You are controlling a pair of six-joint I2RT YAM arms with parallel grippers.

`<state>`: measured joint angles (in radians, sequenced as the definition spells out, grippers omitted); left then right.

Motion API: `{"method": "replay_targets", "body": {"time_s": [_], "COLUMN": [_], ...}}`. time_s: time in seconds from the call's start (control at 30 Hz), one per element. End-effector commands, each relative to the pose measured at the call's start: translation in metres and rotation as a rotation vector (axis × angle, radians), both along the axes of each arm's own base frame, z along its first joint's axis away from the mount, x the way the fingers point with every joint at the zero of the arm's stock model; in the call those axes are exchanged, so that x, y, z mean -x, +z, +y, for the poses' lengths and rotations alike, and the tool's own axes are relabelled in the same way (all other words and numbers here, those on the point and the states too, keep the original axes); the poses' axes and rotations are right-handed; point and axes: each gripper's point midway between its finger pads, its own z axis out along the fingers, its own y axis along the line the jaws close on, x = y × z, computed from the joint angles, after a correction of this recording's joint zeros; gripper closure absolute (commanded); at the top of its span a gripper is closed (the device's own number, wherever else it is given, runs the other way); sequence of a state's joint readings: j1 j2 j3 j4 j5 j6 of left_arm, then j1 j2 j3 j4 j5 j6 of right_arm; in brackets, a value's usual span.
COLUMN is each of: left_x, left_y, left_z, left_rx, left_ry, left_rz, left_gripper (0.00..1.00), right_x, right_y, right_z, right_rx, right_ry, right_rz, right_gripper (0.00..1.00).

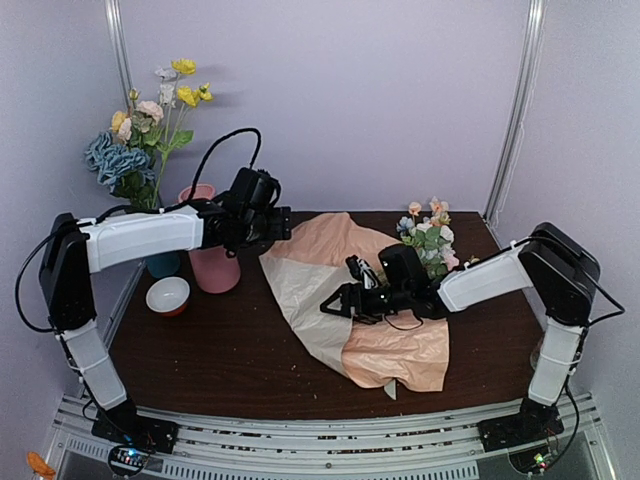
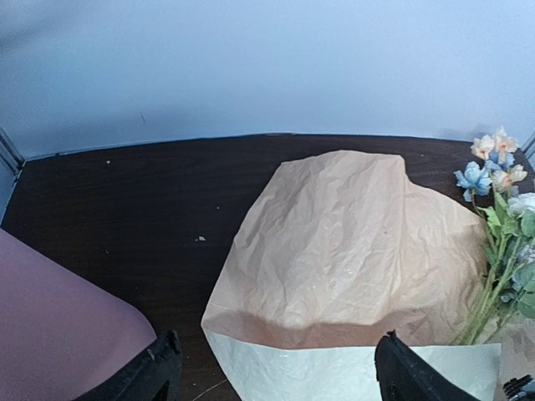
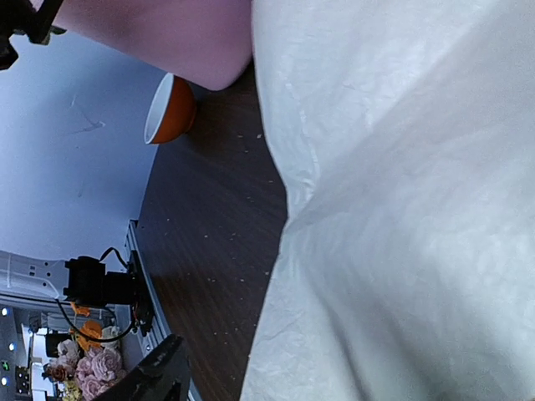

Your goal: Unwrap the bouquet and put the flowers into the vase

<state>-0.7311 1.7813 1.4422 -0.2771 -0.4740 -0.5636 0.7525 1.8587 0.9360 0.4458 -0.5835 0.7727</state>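
Top external view: wrapping paper (image 1: 372,322) lies partly opened across the middle of the tabletop (image 1: 210,355).
Left arm: stretched level from the left edge toward the far middle; left gripper (image 1: 282,222) hovers over the paper's far-left corner, just beside the vase (image 1: 214,266).
Left jaws: wide apart in the left wrist view, nothing between them, paper below.
Right arm: reaches in from the right edge, elbow high; right gripper (image 1: 340,288) is low over the paper's middle.
Right jaws: look parted from above. The right wrist view shows one finger (image 3: 159,378) and paper fills the right half, so contact cannot be told.
Flowers (image 1: 430,235): loose near the far-right corner, stems on the paper's edge.
Vase: upright near the far-left corner, beside a small bowl (image 1: 168,295).
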Motion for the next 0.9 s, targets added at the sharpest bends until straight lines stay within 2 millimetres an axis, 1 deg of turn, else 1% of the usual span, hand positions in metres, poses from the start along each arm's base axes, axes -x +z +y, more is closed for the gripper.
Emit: {"method": "replay_targets", "body": {"time_s": [0.0, 0.1, 0.17, 0.2, 0.33, 0.4, 0.6, 0.8, 0.87], "left_x": [0.011, 0.021, 0.029, 0.031, 0.045, 0.052, 0.068, 0.078, 0.081], "left_y": [0.046, 0.063, 0.079, 0.084, 0.107, 0.116, 0.131, 0.131, 0.130], "left_z": [-0.015, -0.013, -0.007, -0.004, 0.007, 0.012, 0.022, 0.018, 0.016], "left_rx": [0.083, 0.105, 0.127, 0.134, 0.165, 0.174, 0.191, 0.194, 0.199], "left_ry": [-0.105, -0.125, -0.127, -0.125, -0.133, -0.140, -0.170, -0.236, -0.256], "left_rz": [-0.118, -0.151, -0.179, -0.188, -0.237, -0.254, -0.283, -0.280, -0.274], "left_gripper": [0.17, 0.17, 0.17, 0.17, 0.17, 0.17, 0.17, 0.17, 0.17], "right_x": [0.020, 0.033, 0.044, 0.048, 0.069, 0.079, 0.105, 0.124, 0.131], "right_y": [0.044, 0.051, 0.053, 0.053, 0.051, 0.045, 0.029, 0.001, -0.010], "right_z": [0.035, 0.048, 0.057, 0.061, 0.082, 0.091, 0.113, 0.123, 0.125], "right_rx": [-0.115, -0.126, -0.125, -0.123, -0.100, -0.075, -0.022, 0.022, 0.041], "right_ry": [0.132, 0.178, 0.207, 0.222, 0.288, 0.317, 0.389, 0.429, 0.447], "right_rz": [-0.086, -0.102, -0.109, -0.117, -0.133, -0.139, -0.148, -0.112, -0.098], "right_gripper": [0.27, 0.27, 0.27, 0.27, 0.27, 0.27, 0.24, 0.19, 0.15]}}
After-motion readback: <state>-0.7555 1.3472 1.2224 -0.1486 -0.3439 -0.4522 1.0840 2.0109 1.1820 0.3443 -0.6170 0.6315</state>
